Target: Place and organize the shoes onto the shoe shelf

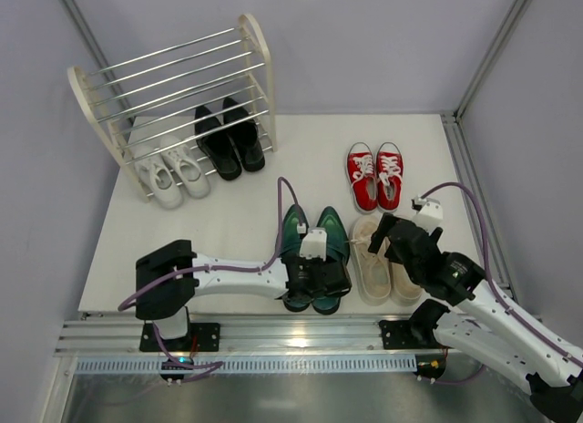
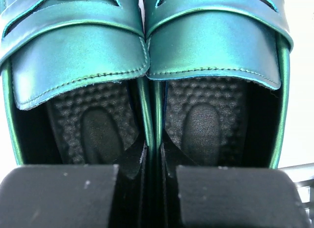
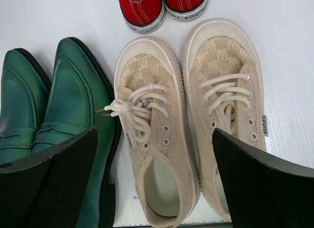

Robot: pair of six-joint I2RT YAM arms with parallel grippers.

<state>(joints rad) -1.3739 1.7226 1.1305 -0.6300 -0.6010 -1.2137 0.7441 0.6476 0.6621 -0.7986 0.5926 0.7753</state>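
While left gripper (image 1: pixel 319 282) pinches the green loafers' (image 1: pixel 297 228) inner walls — lift level, slowly — right gripper (image 3: pixel 154 184) gapes over beige sneakers (image 3: pixel 147 85).

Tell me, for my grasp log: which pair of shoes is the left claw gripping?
The dark green loafers: the left claw pinches their touching inner walls at the heels. No other pair is held.

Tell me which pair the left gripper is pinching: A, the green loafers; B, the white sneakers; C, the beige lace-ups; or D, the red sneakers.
A: the left gripper is closed on the adjoining inner walls of the green loafers, with one finger inside each shoe.
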